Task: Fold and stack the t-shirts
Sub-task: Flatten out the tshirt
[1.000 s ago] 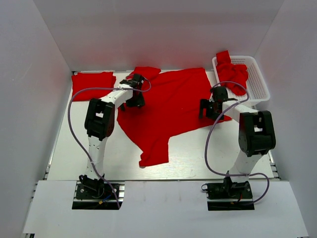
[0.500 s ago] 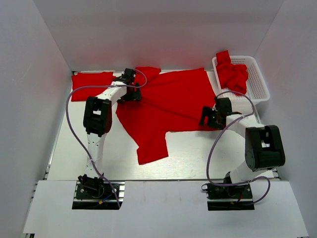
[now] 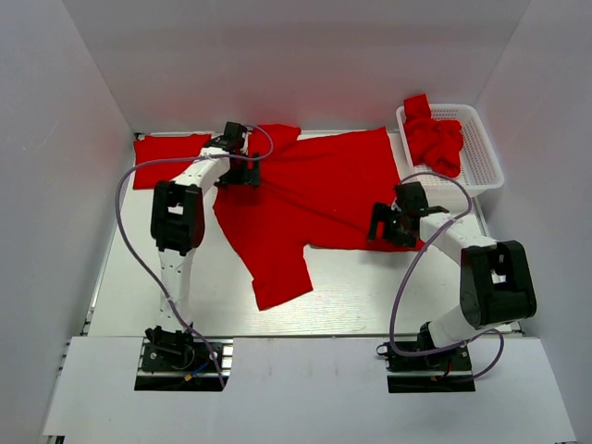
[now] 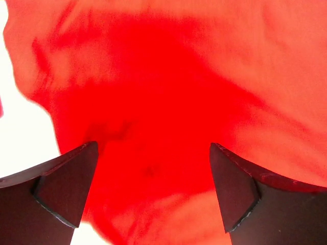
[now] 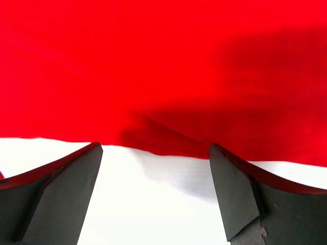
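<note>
One red t-shirt (image 3: 310, 199) lies spread out on the white table, a sleeve or flap trailing to the front (image 3: 282, 277). A folded red t-shirt (image 3: 168, 157) lies at the back left. More crumpled red t-shirts (image 3: 433, 139) fill the basket. My left gripper (image 3: 248, 172) is over the spread shirt's back left part. Its fingers are wide open with red cloth (image 4: 168, 102) beneath them, and the gripper (image 4: 153, 189) holds nothing. My right gripper (image 3: 383, 227) is at the shirt's right front edge. It (image 5: 156, 189) is open over bare table, with the shirt's hem (image 5: 168, 76) just ahead.
A white lattice basket (image 3: 484, 157) stands at the back right corner. White walls enclose the table on three sides. Bare table (image 3: 370, 287) shows in front of the shirt, between the two arms' bases.
My left gripper moved toward the back and my right gripper toward the front. The shirt has been drawn out flatter and its front flap has shifted left.
</note>
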Robot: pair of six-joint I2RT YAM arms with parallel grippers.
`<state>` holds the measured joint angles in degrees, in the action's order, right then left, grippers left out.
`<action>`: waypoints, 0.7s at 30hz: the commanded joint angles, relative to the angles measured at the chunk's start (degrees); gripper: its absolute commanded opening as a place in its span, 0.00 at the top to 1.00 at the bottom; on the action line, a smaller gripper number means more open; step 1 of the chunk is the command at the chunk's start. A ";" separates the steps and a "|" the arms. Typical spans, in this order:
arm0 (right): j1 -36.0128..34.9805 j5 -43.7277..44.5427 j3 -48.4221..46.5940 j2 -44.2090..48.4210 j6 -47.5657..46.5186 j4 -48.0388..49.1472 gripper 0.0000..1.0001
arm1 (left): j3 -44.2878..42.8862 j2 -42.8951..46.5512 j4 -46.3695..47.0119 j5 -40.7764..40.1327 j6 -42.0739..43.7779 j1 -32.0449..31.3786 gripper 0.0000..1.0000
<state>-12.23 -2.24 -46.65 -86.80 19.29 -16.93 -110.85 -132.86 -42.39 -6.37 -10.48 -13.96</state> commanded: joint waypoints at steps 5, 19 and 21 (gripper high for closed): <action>0.28 8.99 -11.96 5.15 -0.39 -3.81 0.10 | 11.77 25.49 -6.83 5.98 -8.48 -1.43 0.00; 1.07 14.89 -6.87 13.50 1.72 -6.89 0.10 | 60.30 59.73 -7.53 20.00 -23.88 -18.02 0.00; 1.24 14.98 -6.78 13.33 1.89 -7.24 0.10 | 62.68 58.51 -8.06 19.47 -24.93 -20.22 0.00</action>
<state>-11.53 10.72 -53.65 -74.11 20.27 -23.31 -49.82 -75.07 -50.09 12.08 -31.29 -32.16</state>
